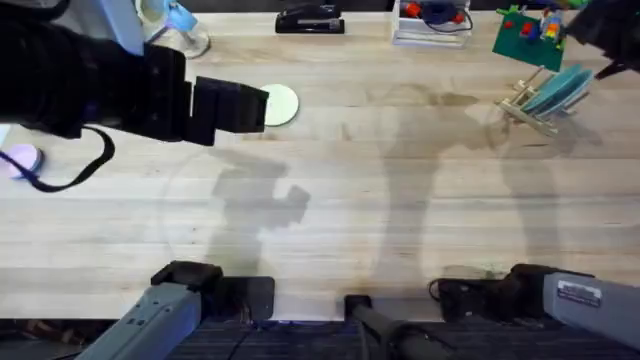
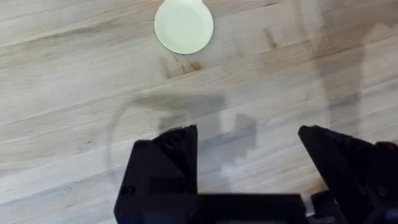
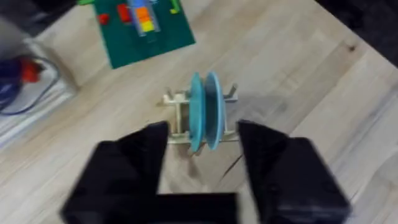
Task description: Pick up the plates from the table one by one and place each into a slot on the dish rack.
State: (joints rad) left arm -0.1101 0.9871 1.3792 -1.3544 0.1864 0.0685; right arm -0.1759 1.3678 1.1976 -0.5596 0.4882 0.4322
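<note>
The cream plate (image 2: 183, 25) lies flat on the table (image 1: 400, 220), in the far left part, just beyond the left gripper (image 2: 249, 149). That gripper hovers above the bare wood with its jaws wide and nothing between them. Blue plates (image 3: 205, 112) already stand on edge in the rack (image 3: 180, 115) at the far right, near a green brick board (image 3: 146, 28). The right gripper (image 3: 202, 140) hangs just before the rack, open and empty.

The main risk lies in the pickup. The plate is thin and lies flush with the wood, so the fingers may slide over its rim or push it away instead of catching it. A weak edge grip could also let it tip or drop during the long carry across to the rack. At the rack, a misaligned plate could knock the blue ones or shove the light rack.
</note>
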